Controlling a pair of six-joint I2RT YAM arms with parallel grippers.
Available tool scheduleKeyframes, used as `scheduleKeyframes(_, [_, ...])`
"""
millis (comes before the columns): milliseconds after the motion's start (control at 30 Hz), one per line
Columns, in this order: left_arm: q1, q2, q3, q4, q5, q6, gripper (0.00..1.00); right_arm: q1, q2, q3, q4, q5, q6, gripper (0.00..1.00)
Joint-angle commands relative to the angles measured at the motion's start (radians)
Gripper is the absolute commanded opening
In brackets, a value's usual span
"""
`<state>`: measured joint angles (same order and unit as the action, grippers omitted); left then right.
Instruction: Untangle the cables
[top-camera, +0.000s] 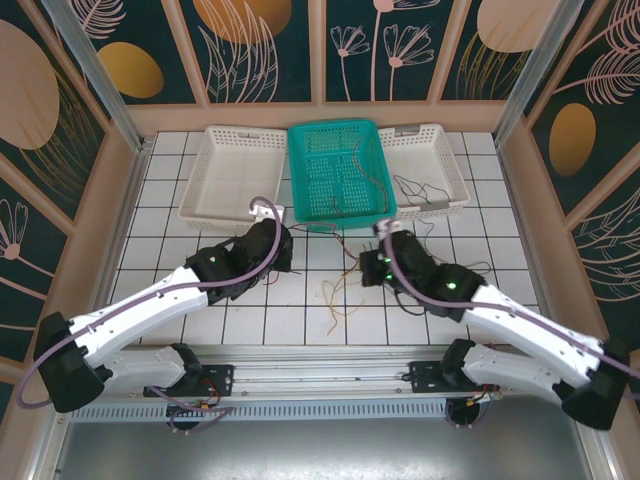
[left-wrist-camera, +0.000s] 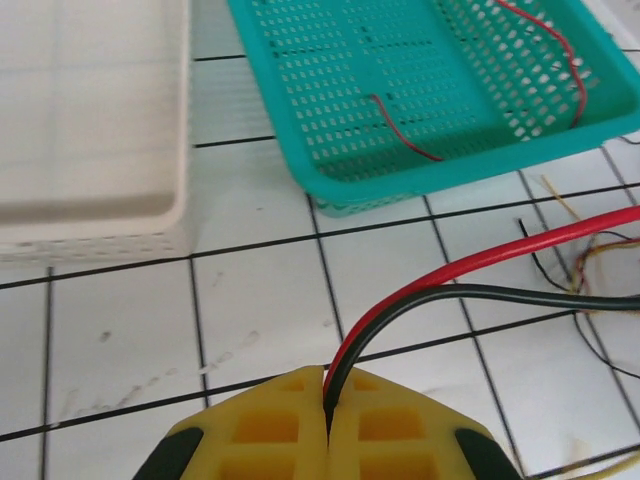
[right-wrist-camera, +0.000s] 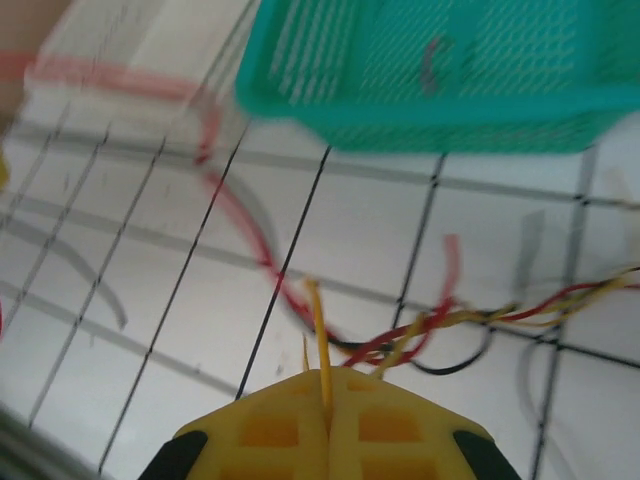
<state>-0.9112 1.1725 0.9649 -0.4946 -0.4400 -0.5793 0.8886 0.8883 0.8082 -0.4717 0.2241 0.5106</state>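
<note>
White-tiled counter (top-camera: 170, 250) spreads beneath both arms. On it, the left claw (left-wrist-camera: 328, 408) is clenched on a red wire (left-wrist-camera: 480, 258) and a black wire (left-wrist-camera: 520, 292), both running off to its right. Between the two claws lie the tangled cables (top-camera: 336, 296). Further right, the right claw (right-wrist-camera: 326, 395) pinches a yellow wire (right-wrist-camera: 318, 335), with a teal basket (right-wrist-camera: 420, 110) just ahead of it.

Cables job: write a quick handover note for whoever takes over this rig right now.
Left tool: shut on a red wire and a black wire.
Right tool: shut on a yellow wire.
Done: two thin wires lie in the teal basket, another wire in the right white basket.
Left: the tangle on the tiled table, not yet pulled apart.
</note>
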Motion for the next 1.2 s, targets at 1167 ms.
scheduleKeyframes(1167, [0.104,-0.25,0.147,-0.38,-0.313,0.117,0.0,-0.48,-0.321,0.139,-0.166,0.178,0.037,0.0])
